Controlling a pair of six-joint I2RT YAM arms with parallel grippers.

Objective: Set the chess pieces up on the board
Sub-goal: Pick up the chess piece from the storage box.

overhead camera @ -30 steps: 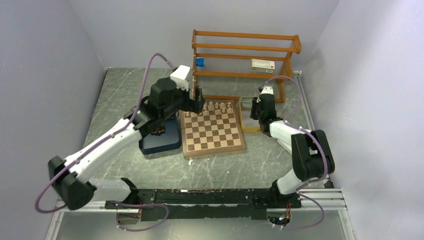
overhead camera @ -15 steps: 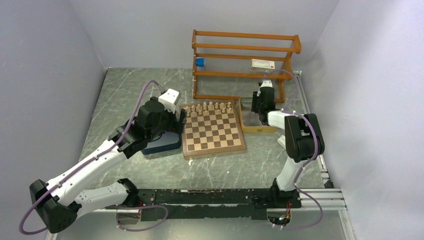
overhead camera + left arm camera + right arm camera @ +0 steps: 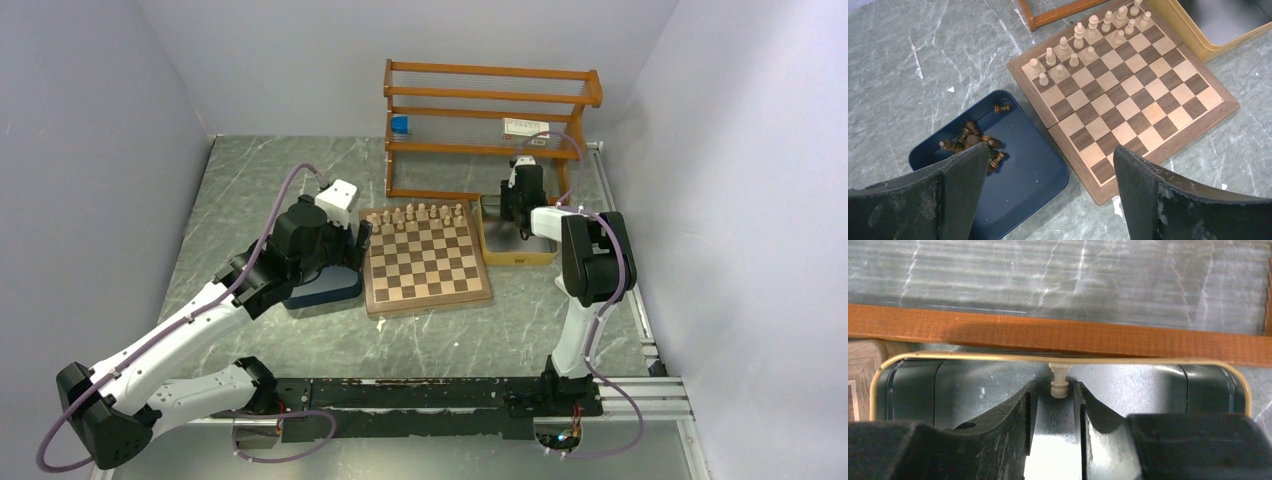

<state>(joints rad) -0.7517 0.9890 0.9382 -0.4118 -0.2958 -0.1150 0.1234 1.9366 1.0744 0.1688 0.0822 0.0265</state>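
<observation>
Cream on dark metal: a lone cream piece [image 3: 1059, 384] sits in the tan tray [image 3: 908, 385], close to the far rim. The right jaws are down low around it and parted only a little wider than the piece itself. One fingertip [image 3: 1025, 400] flanks it on each side, with a thin gap showing on the left and hardly any on the right, so no firm pinch that I can make out. Right behind the tray runs the bottom rail of the orange wooden rack [image 3: 1048, 335]. Across the way, the left jaws hang spread wide with nothing in them, above where the dark blue tray [image 3: 1028, 190] meets the board [image 3: 1133, 100]. A heap of dark pieces [image 3: 973, 144] lies toward that tray's far side, one stray off on its own. The board lies flat on the marbled worktop [image 3: 908, 60], blue tray just beside its left edge, tan tray at its far right corner. Cream pieces [image 3: 1083, 42] are lined up along its two farthest rows.
</observation>
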